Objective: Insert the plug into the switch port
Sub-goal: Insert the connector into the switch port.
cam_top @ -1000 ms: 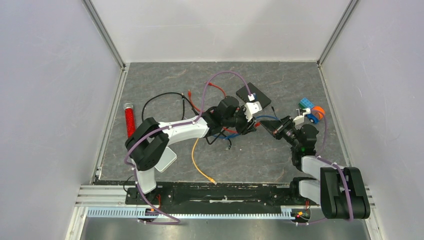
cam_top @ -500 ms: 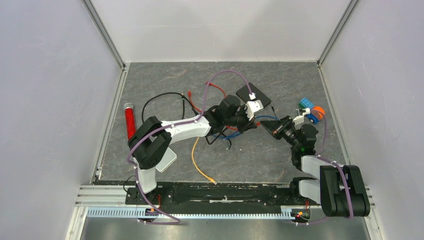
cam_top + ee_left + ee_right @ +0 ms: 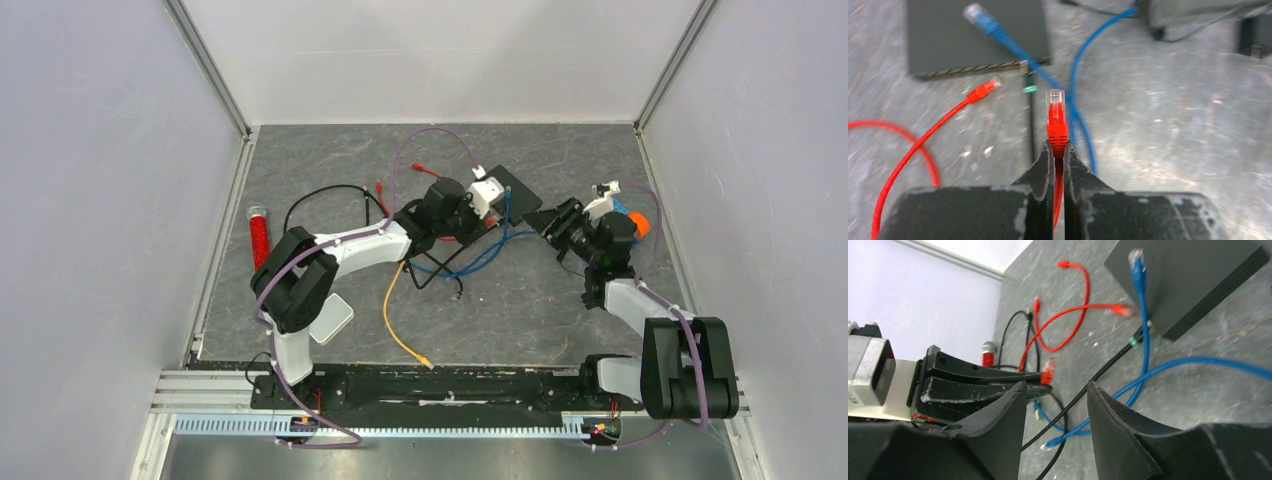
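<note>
The switch (image 3: 517, 190) is a flat black box at the back middle; it also shows in the left wrist view (image 3: 948, 35) and the right wrist view (image 3: 1193, 280). My left gripper (image 3: 485, 215) is shut on a red plug (image 3: 1056, 112) that sticks out past its fingertips a short way in front of the switch's edge, not touching it. In the right wrist view this plug (image 3: 1049, 371) hangs above the floor. My right gripper (image 3: 552, 225) is open and empty to the right of the switch, facing the left gripper (image 3: 983, 382).
A blue cable (image 3: 485, 250) crosses the floor, its plug (image 3: 975, 12) lying on the switch. A second red plug (image 3: 985, 90) and a black cable end (image 3: 1030, 89) lie at the switch's edge. Also an orange cable (image 3: 400, 325), a red tube (image 3: 259, 238) and coloured blocks (image 3: 632, 222).
My left gripper has swung back and left toward the switch with the red plug held. My right gripper has moved back and up. The blue cable's plug still lies on the switch.
</note>
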Robot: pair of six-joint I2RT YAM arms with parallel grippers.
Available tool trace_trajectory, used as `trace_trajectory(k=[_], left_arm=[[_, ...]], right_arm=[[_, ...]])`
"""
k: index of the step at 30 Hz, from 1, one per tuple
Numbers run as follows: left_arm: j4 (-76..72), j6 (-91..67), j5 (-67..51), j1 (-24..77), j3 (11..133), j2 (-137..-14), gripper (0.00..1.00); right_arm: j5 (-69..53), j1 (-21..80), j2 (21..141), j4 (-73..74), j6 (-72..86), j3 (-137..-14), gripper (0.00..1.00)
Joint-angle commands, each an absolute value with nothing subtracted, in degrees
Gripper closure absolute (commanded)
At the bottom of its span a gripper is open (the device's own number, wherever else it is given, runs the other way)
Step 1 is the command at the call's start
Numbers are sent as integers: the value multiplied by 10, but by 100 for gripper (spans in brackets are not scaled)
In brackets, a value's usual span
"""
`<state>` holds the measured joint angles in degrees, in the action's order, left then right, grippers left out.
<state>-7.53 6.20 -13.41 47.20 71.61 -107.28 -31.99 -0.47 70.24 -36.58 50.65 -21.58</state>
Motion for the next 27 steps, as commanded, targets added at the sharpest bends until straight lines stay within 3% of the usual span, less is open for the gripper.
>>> trace_trajectory(k=[1,5,16,23,27], left_arm=[[-44,35,-13,433,725,-1080,98],[-20,34,66,412,725,-1073,98],[-74,16,-26,399,736,-1129,98],[-138,-9,-56,401,733,-1156,98],[-178,-16,-68,407,731,-1167,98]], right_arm=[[-248,-3,746,-280,394,-291,52],[-196,18,806,-235,320,-366,53],[-91,89,1006,-154,199,-592,50],[-46,109,1062,-125,180,-636,50],[-14,112,1065,-118,177,-630,58]])
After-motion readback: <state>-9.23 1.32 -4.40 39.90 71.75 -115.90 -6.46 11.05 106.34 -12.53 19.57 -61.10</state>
